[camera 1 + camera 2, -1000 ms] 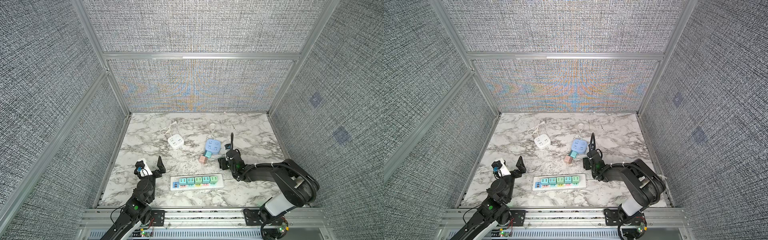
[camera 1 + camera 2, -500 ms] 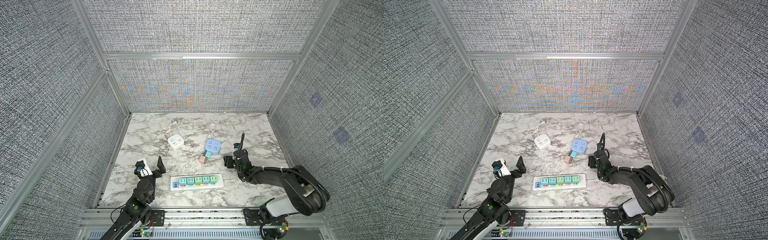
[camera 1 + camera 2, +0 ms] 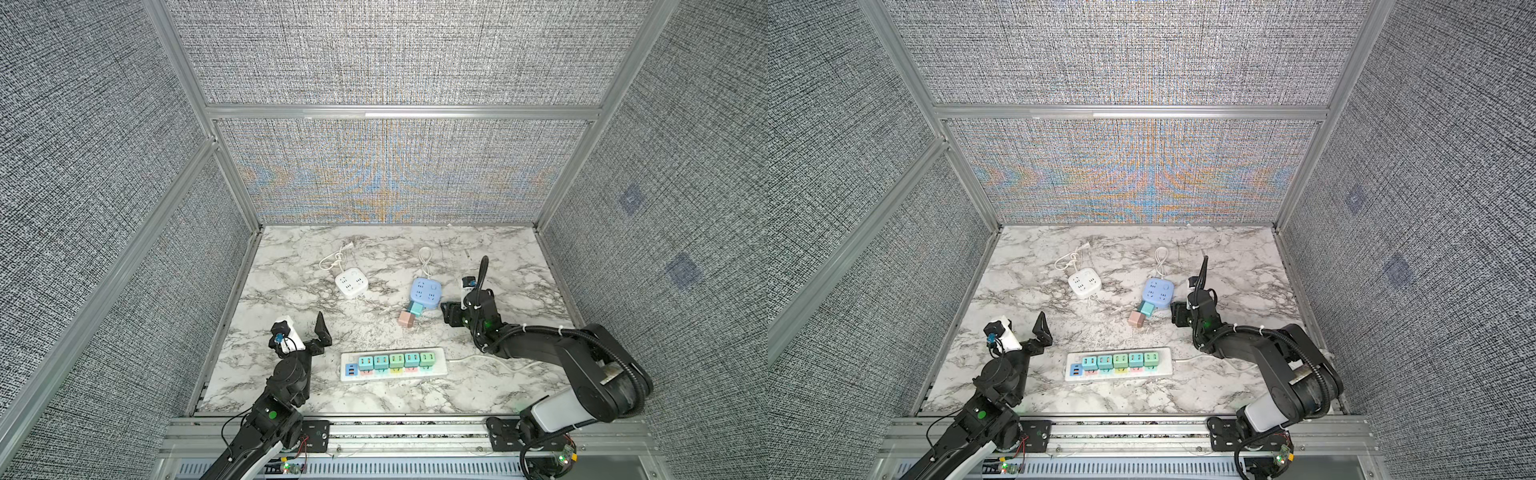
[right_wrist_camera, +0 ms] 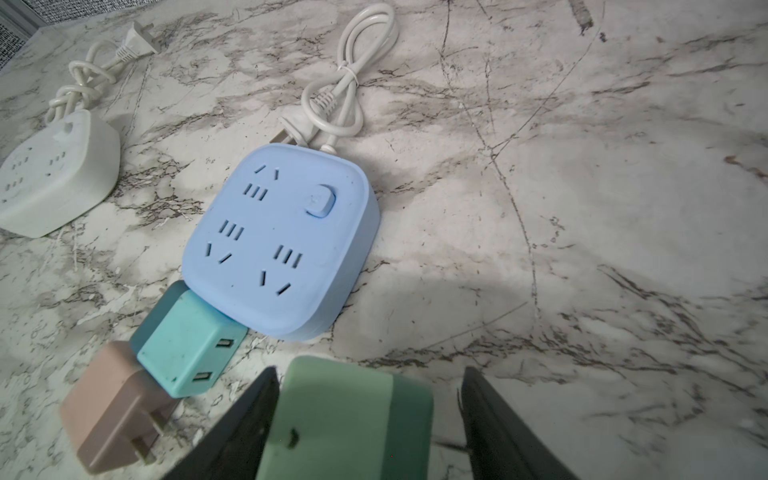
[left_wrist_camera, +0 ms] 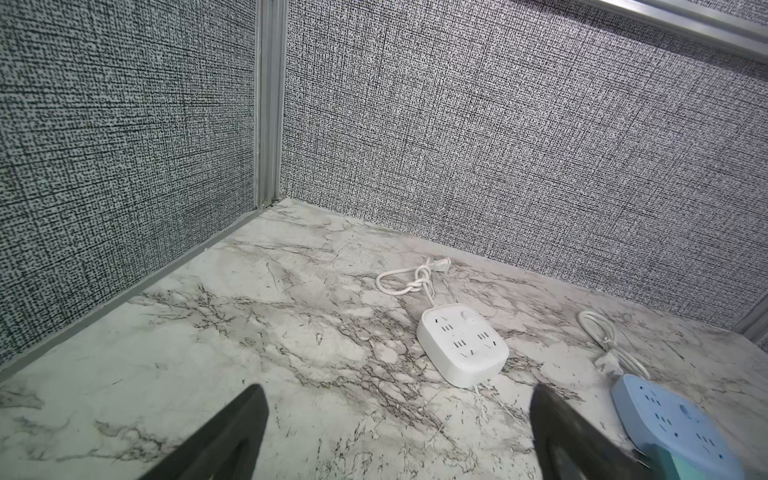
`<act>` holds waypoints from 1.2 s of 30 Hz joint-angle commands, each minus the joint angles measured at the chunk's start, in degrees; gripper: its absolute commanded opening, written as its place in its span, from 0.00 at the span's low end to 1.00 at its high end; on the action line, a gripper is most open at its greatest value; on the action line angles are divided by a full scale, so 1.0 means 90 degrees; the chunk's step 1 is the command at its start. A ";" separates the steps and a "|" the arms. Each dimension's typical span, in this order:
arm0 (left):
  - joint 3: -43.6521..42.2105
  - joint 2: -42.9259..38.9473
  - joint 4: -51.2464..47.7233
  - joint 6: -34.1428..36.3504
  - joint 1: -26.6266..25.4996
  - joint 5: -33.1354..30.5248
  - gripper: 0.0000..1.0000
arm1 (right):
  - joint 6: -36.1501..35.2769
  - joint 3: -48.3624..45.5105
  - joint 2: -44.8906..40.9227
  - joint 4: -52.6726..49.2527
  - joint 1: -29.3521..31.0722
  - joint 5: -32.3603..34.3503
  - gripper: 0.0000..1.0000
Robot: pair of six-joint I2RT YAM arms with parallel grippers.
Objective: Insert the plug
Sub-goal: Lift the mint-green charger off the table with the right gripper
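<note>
My right gripper (image 4: 370, 370) is shut on a two-tone green plug (image 4: 340, 415); one finger lies against its light back, and a prong bridges the gap to the other. It hovers low just right of the blue cube socket (image 4: 282, 245), seen in both top views (image 3: 424, 293) (image 3: 1158, 293), where the right gripper (image 3: 449, 311) (image 3: 1177, 313) hides the plug. A teal plug (image 4: 187, 345) sits against the blue socket's near side and a pink plug (image 4: 112, 411) lies beside it, prongs showing. My left gripper (image 5: 397, 388) (image 3: 303, 330) stands open and empty at the front left.
A white power strip (image 3: 436, 365) with several coloured plugs in it lies near the front edge, its cord running right under my right arm. A white cube socket (image 3: 352, 282) (image 5: 461, 345) with a knotted cord sits at mid-left. Grey fabric walls enclose the marble table (image 3: 291, 266).
My right gripper swung a little to the right with the green plug, then came back left next to the blue socket. The left arm has not moved.
</note>
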 commanded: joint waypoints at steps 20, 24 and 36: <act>-0.0199 -0.0032 0.0174 0.0076 0.0006 0.0030 1.00 | 0.0640 0.0098 0.0319 -0.0679 -0.0352 0.0419 0.97; -0.0199 -0.0031 0.0193 0.0088 -0.0001 0.0041 1.00 | 0.0479 -0.0098 0.0140 -0.0318 -0.0352 -0.0069 0.98; -0.0199 -0.0042 0.0190 0.0108 0.0006 0.0077 1.00 | 0.1171 -0.0816 -0.0481 0.0423 0.0163 -0.0456 0.85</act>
